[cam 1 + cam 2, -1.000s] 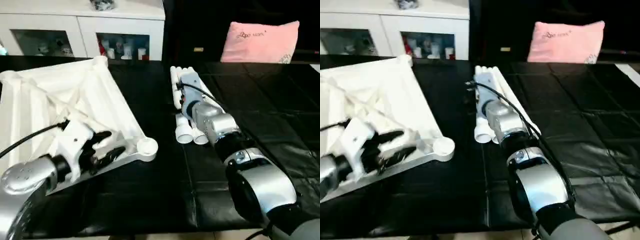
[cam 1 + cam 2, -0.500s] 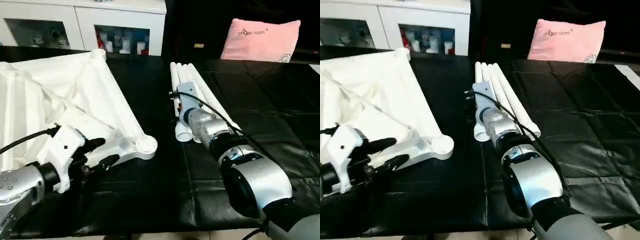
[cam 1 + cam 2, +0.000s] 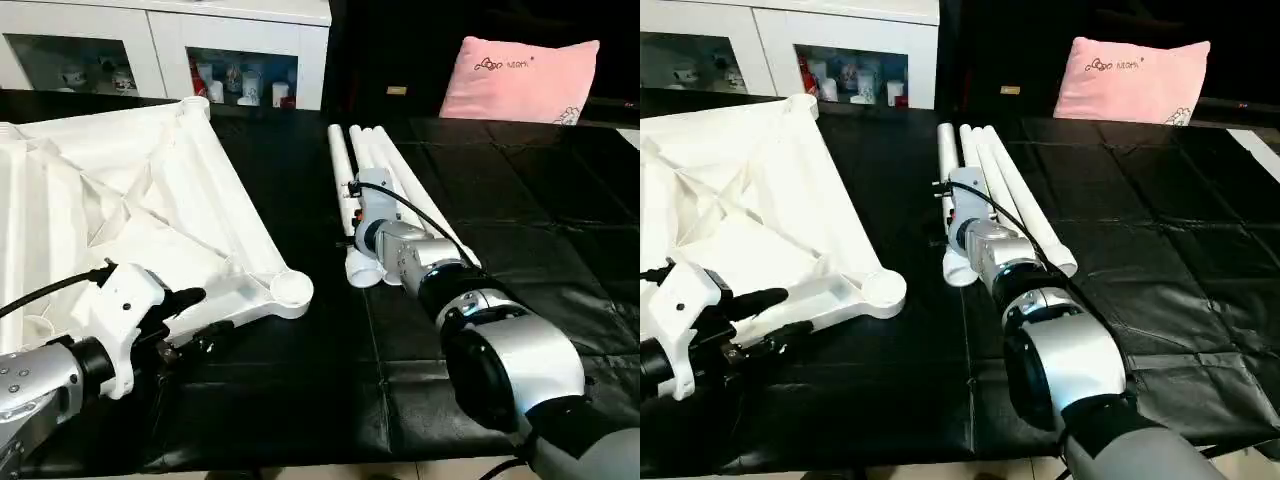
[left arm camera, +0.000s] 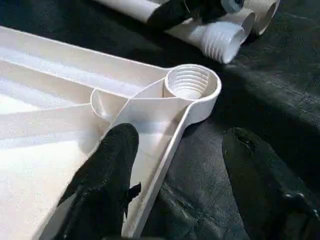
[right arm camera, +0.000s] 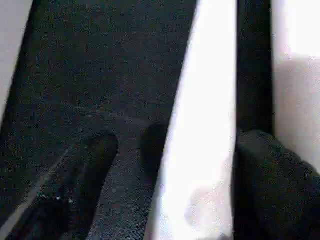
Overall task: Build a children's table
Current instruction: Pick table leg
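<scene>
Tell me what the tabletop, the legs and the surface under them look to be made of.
Tabletop: white moulded plastic, judging by its ribs and threaded corner socket, slightly glossy. Legs: likely the same plastic, smooth hollow tubes with threaded ends. Surface: black sheet, probably vinyl or faux leather; it creases and shines.

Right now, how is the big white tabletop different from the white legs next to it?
The tabletop is wide and flat, with ribs and a round corner socket; the legs are long, thin tubes. The tabletop lies alone; the legs lie bundled side by side. Both are white plastic on the black cloth.
</scene>
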### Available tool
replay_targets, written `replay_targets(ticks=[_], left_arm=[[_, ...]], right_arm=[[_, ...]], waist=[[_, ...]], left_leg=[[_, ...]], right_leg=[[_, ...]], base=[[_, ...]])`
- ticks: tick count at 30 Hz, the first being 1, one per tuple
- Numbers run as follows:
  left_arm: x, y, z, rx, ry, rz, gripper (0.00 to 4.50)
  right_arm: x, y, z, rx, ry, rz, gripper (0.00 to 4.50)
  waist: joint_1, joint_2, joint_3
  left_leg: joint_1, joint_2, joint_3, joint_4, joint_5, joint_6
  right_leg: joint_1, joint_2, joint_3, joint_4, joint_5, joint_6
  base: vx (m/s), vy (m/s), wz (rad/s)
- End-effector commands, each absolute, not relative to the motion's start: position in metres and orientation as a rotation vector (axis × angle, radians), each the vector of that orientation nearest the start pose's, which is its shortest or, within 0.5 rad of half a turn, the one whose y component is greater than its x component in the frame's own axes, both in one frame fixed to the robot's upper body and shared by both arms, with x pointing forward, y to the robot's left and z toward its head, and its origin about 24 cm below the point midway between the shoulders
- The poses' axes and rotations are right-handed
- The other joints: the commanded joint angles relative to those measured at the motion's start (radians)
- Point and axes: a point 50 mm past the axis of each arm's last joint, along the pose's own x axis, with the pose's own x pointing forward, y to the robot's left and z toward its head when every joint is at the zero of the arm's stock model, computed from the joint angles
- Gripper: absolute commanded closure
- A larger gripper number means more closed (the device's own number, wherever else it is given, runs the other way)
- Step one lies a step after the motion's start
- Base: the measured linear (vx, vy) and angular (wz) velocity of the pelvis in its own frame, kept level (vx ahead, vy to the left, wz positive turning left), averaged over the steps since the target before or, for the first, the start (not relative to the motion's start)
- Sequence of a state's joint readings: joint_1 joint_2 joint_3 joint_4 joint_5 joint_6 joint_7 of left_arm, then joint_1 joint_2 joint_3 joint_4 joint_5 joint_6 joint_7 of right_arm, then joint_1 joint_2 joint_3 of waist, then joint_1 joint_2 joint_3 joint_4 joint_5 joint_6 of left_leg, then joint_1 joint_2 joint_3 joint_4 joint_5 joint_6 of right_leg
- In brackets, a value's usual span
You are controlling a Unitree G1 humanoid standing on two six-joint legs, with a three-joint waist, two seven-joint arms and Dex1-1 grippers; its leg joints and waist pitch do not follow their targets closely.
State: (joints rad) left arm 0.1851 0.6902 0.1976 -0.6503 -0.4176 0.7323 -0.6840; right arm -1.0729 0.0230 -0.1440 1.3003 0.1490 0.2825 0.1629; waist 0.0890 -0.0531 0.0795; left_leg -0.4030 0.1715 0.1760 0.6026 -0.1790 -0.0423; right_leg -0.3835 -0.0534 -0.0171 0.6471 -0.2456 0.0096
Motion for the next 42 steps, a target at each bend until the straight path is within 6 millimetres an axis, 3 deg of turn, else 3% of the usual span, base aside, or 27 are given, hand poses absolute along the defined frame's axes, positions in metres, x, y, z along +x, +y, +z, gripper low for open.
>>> replay_targets(ticks=[1,25,32,35,36,37,38,40,42], left_arm=[[0.192,0.213,0.118,0.26,0.376,-0.72,1.45],[0.206,0.209,0.118,0.267,0.341,-0.749,1.45],[0.212,0.208,0.116,0.271,0.326,-0.738,1.45],[0.218,0.204,0.118,0.265,0.309,-0.735,1.45],[0.219,0.203,0.119,0.264,0.306,-0.735,1.45],[0.223,0.2,0.123,0.26,0.29,-0.732,1.45],[0.225,0.198,0.124,0.257,0.284,-0.73,1.45],[0.231,0.195,0.126,0.243,0.272,-0.714,1.45],[0.237,0.193,0.127,0.229,0.259,-0.692,1.45]], right_arm=[[0.379,-0.072,0.049,0.204,0.656,0.311,0.58],[0.377,-0.084,0.043,0.362,0.699,0.233,2.52],[0.379,-0.087,0.045,0.416,0.684,0.21,2.68],[0.381,-0.087,0.049,0.434,0.664,0.207,2.68],[0.381,-0.087,0.05,0.436,0.66,0.207,2.68],[0.384,-0.088,0.054,0.448,0.643,0.209,2.68],[0.385,-0.088,0.056,0.455,0.636,0.211,2.68],[0.389,-0.088,0.064,0.485,0.596,0.223,2.68],[0.392,-0.088,0.072,0.521,0.557,0.253,2.68]], waist=[[-0.003,0.031,-0.053],[0.003,0.034,-0.08],[0.005,0.034,-0.085],[0.006,0.041,-0.087],[0.005,0.038,-0.087],[0.004,0.043,-0.088],[0.003,0.04,-0.088],[0.004,0.052,-0.088],[0.003,0.043,-0.088]], left_leg=[[0.039,0.053,-0.018,-0.088,-0.222,-0.077],[0.038,0.05,-0.013,-0.073,-0.125,-0.076],[0.04,0.048,-0.012,-0.07,-0.113,-0.074],[0.04,0.048,-0.013,-0.068,-0.105,-0.079],[0.039,0.048,-0.012,-0.068,-0.11,-0.082],[0.039,0.047,-0.013,-0.068,-0.115,-0.086],[0.041,0.047,-0.012,-0.067,-0.116,-0.086],[0.041,0.046,-0.013,-0.065,-0.129,-0.095],[0.036,0.046,-0.014,-0.065,-0.131,-0.09]], right_leg=[[0.012,-0.069,0.035,-0.061,-0.007,-0.172],[0.026,-0.069,0.028,-0.047,0.121,-0.203],[0.028,-0.068,0.027,-0.045,0.144,-0.204],[0.029,-0.068,0.026,-0.041,0.161,-0.208],[0.029,-0.066,0.025,-0.042,0.161,-0.208],[0.029,-0.066,0.025,-0.041,0.161,-0.209],[0.029,-0.066,0.025,-0.042,0.162,-0.209],[0.028,-0.066,0.025,-0.039,0.162,-0.211],[0.034,-0.069,0.026,-0.041,0.152,-0.217]], base=[[0.0,0.0,0.0],[0.0,0.0,0.0],[0.0,0.0,0.0],[0.0,0.0,0.0],[0.0,0.0,0.0],[0.0,0.0,0.0],[0.0,0.0,0.0],[0.0,0.0,0.0],[0.0,0.0,0.0]])
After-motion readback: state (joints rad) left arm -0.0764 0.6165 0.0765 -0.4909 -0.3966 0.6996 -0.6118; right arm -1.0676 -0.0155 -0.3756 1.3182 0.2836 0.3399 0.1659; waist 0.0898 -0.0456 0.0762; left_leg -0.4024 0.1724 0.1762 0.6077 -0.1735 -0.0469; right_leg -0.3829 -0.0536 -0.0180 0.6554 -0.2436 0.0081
